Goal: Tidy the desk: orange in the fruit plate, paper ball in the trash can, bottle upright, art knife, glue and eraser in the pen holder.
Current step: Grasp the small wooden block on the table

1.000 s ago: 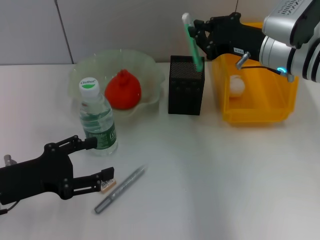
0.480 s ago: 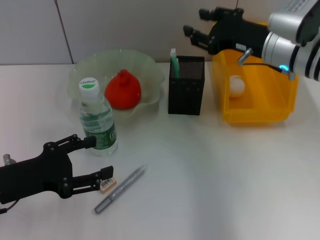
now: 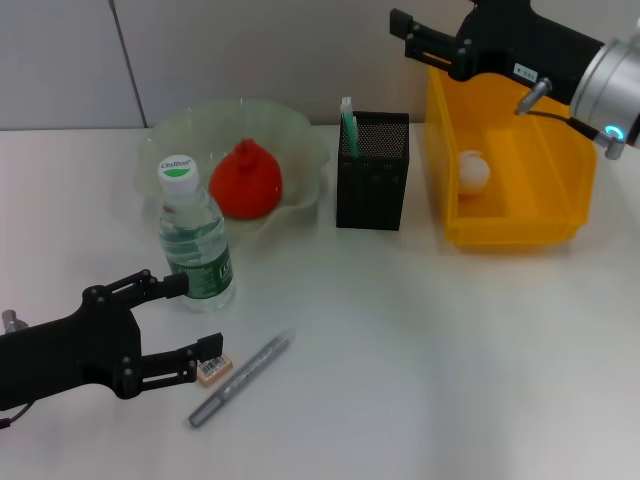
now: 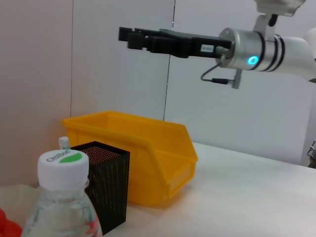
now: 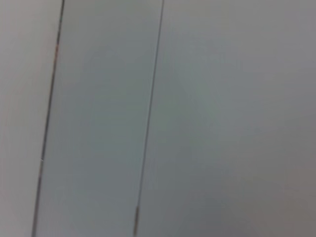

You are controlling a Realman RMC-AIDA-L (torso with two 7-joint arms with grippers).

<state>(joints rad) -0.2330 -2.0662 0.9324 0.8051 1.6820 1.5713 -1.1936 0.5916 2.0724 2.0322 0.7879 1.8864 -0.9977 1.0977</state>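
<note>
The orange (image 3: pixel 246 178) lies in the pale green fruit plate (image 3: pixel 300 130). A bottle (image 3: pixel 194 238) with a green-and-white cap stands upright in front of the plate. The glue (image 3: pixel 348 124) stands in the black mesh pen holder (image 3: pixel 372 172). A paper ball (image 3: pixel 473 170) rests in the yellow trash can (image 3: pixel 520 215). My left gripper (image 3: pixel 200 316) is open low over the table near the bottle, its lower finger overlapping the eraser (image 3: pixel 213 369) in the head view. The silver art knife (image 3: pixel 240 378) lies beside the eraser. My right gripper (image 3: pixel 418 36) hangs open and empty high above the trash can.
The left wrist view shows the bottle cap (image 4: pixel 63 163), the pen holder (image 4: pixel 106 183), the trash can (image 4: pixel 143 158) and the right gripper (image 4: pixel 134 37) high above them. Only a grey wall fills the right wrist view. Bare white table lies right of the art knife.
The right gripper let the glue drop into the pen holder, opened, and drew up and back to the right. The left gripper barely shifted.
</note>
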